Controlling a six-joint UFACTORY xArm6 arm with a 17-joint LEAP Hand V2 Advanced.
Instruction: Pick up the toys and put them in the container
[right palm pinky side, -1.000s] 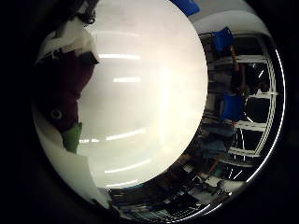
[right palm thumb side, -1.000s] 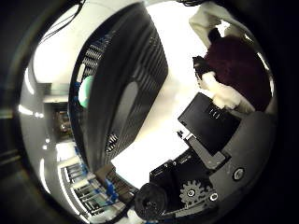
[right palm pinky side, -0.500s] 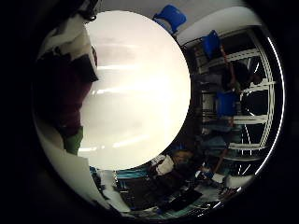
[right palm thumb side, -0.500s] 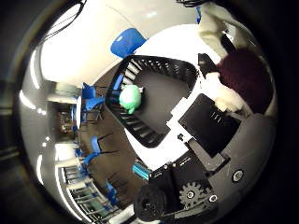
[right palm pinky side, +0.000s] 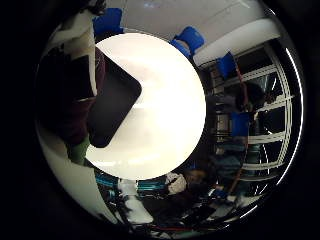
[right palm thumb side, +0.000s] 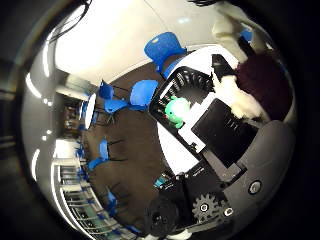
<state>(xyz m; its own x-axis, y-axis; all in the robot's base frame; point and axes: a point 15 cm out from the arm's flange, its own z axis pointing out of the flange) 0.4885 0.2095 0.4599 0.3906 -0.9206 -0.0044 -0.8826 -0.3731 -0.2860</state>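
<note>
A: Thumb-side view: maroon-and-white plush toy (right palm thumb side: 260, 82) sits right against the palm, hand (right palm thumb side: 235, 165) curled round it.
B: Container?
A: Black basket (right palm thumb side: 192, 82) on the white table (right palm thumb side: 175, 150), well below the hand, just beside the held toy's edge. Green toy (right palm thumb side: 176, 111) already inside.
B: Around it?
A: Blue chairs (right palm thumb side: 162, 47) by the table.

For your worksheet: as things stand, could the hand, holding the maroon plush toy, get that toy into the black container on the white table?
Probably yes. The black container looks open-topped with only a green toy inside, and nothing blocks it. The hand, curled round the maroon plush toy, is some way off.
</note>
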